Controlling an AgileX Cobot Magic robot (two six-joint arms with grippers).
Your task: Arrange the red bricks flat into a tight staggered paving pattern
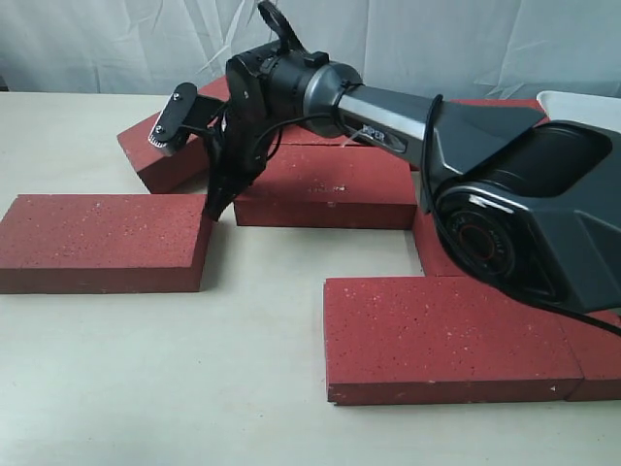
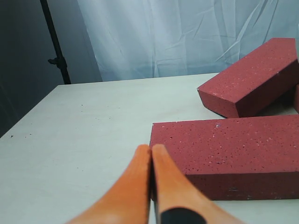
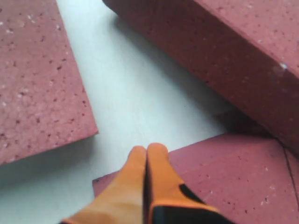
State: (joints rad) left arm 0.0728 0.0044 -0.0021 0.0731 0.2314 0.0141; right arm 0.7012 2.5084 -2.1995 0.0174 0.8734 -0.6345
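Several red bricks lie flat on the table. One brick (image 1: 102,238) lies at the left, a middle brick (image 1: 325,184) behind it to the right, and a slanted brick (image 1: 170,155) at the back left. A larger-looking front brick (image 1: 446,335) is nearest. My right gripper (image 1: 217,202) reaches across, pointing down into the gap between the left and middle bricks. Its orange fingers (image 3: 159,161) are shut and empty, over the corner of the middle brick (image 3: 224,177). My left gripper (image 2: 150,149) is shut and empty, held well above the table, pointing nearly sideways toward the bricks.
More bricks (image 1: 432,248) lie partly hidden behind the right arm (image 1: 514,209). A white object (image 1: 582,102) sits at the back right edge. A dark stand (image 2: 56,46) rises beyond the table's far left corner. White curtain hangs behind the table.
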